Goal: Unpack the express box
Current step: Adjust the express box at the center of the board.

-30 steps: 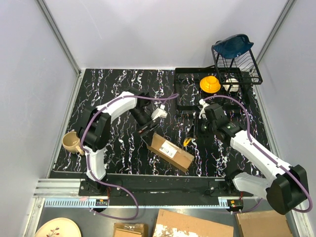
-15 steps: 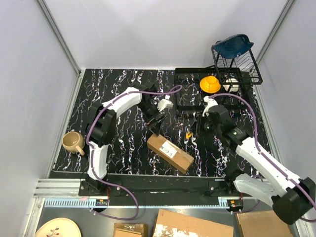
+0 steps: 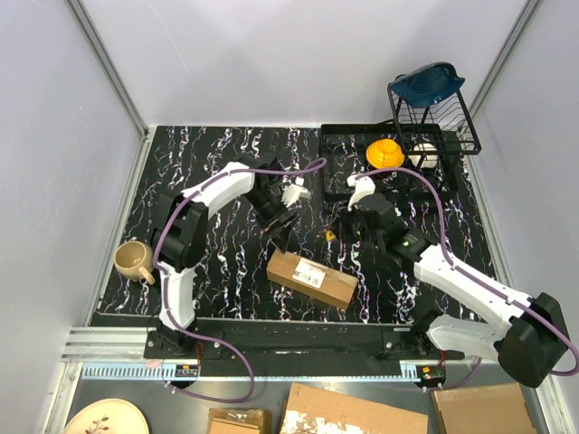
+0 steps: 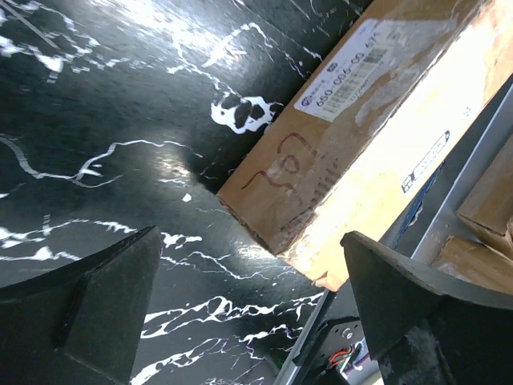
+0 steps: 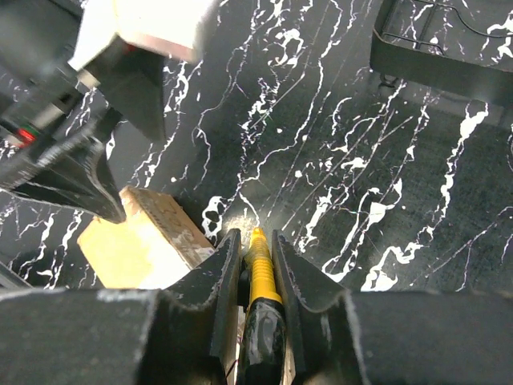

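Observation:
The express box [image 3: 310, 279], a brown carton with a white label, lies slanted on the black marble table near the front. My left gripper [image 3: 278, 224] is open and empty just beyond the box's far left end. In the left wrist view the box corner [image 4: 353, 136] lies between the spread fingers [image 4: 80, 321]. My right gripper [image 3: 336, 231] is shut on the yellow-and-black utility knife [image 5: 258, 281], its yellow tip pointing at the table just right of the box's end [image 5: 132, 241]. The left gripper's fingers [image 5: 88, 172] show there above the box.
A tan mug [image 3: 134, 260] stands at the left edge. A black tray [image 3: 336, 172] with a yellow cup [image 3: 384, 154] and a wire rack [image 3: 434, 113] stand at the back right. Torn cardboard pieces [image 3: 353, 416] and a plate [image 3: 99, 418] lie off the table in front.
My right gripper has carried the knife left, toward the box's far left end. My left gripper swung right and then drew back a little. The box has turned slightly.

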`<act>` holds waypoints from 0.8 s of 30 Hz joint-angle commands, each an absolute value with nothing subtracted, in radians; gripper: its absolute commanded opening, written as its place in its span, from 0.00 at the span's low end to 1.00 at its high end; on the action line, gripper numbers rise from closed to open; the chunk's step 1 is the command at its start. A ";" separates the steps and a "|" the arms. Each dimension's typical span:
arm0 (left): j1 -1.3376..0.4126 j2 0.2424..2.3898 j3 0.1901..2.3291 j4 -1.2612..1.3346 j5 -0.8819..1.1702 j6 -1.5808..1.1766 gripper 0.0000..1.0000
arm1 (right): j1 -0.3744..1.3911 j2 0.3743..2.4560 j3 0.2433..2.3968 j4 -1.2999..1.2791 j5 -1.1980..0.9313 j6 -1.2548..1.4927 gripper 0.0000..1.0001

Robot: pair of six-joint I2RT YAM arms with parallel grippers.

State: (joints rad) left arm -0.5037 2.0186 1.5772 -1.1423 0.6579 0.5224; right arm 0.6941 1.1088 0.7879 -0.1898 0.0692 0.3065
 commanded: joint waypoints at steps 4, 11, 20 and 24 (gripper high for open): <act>-0.457 1.945 1.765 -1.238 0.675 0.525 0.99 | 0.707 1.124 0.804 -0.300 0.144 0.348 0.00; -0.524 1.775 1.524 -1.275 0.625 0.664 0.99 | 0.758 1.137 0.880 -0.570 0.253 0.442 0.00; -0.669 1.649 1.235 -1.042 0.413 0.540 0.99 | 0.828 1.106 0.928 -0.727 0.288 0.514 0.00; -0.672 1.684 1.204 -0.889 0.335 0.457 0.99 | 0.861 1.106 0.919 -0.750 0.275 0.546 0.00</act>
